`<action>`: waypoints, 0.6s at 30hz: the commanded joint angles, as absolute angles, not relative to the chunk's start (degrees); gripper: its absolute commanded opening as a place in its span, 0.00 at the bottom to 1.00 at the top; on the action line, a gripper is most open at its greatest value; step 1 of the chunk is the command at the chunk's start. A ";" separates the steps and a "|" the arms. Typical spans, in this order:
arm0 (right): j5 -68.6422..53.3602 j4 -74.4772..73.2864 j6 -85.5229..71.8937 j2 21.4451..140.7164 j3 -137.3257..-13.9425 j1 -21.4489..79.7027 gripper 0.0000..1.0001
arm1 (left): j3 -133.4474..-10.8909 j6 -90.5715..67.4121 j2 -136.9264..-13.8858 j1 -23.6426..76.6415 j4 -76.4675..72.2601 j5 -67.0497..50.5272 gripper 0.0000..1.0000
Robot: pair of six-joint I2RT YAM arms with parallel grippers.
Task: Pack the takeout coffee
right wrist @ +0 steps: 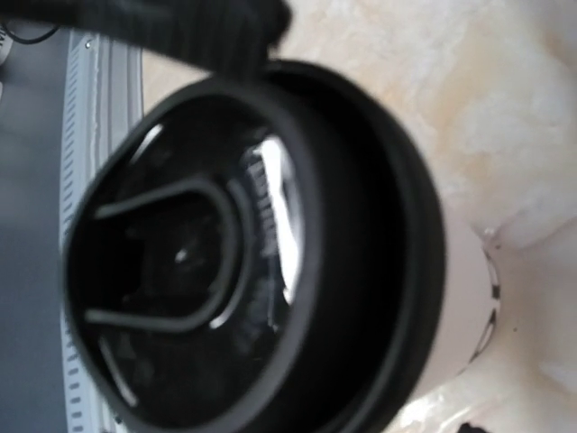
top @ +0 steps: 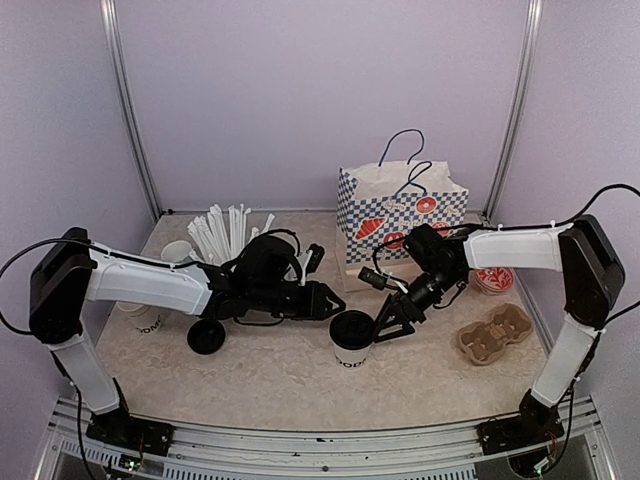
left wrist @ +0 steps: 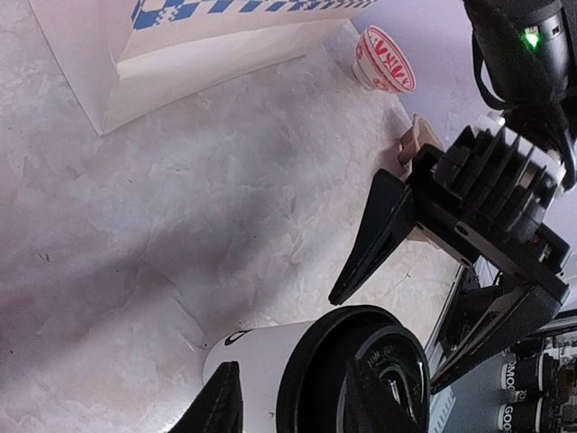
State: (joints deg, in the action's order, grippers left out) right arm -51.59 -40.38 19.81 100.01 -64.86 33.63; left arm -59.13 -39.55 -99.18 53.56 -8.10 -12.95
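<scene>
Left gripper (top: 333, 303): reaching in from the left with its fingers sitting partway apart just beside the cup's top. It's not actually pinching it.
Right gripper (top: 386, 327): coming in from the other side with its fingers splayed wide just over the lid, not gripping anything.
Cup (top: 351, 352): standing upright right under both grippers, between them, white with black lettering low down.
Lid (top: 352, 328): sitting on that cup, filling the blurry right wrist view.
Carrier (top: 493, 336): lying flat a bit out past the right gripper, on its outer side.
Bag (top: 400, 215): standing open behind both grippers, checkered, handles sticking up.
Loose lid (top: 206, 337): lying flat back under the left arm's wrist, well off from its fingers.
Second cup (top: 147, 322): sitting farthest off, tucked behind the left arm and mostly hidden, only the lettering showing.
</scene>
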 commanded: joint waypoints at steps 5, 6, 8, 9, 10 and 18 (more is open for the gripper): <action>-51.56 -39.22 18.18 102.83 -67.00 33.99 0.78 | -58.35 -37.61 -101.37 53.51 -7.34 -15.12 0.35; -51.14 -39.00 17.82 103.10 -66.98 34.01 0.78 | -58.14 -37.62 -101.48 53.51 -7.30 -15.12 0.35; -49.41 -38.44 16.87 103.77 -66.99 33.99 0.77 | -57.88 -37.53 -101.76 53.53 -7.10 -15.08 0.33; -47.85 -38.16 16.17 104.31 -66.97 33.96 0.76 | -57.77 -37.53 -101.92 53.48 -6.97 -14.95 0.33; -46.11 -38.05 15.69 104.94 -66.97 33.96 0.75 | -57.63 -37.53 -102.01 53.52 -6.73 -14.80 0.32; -40.12 -38.27 14.84 107.72 -67.43 33.92 0.70 | -57.22 -37.23 -102.50 53.48 -4.40 -12.65 0.29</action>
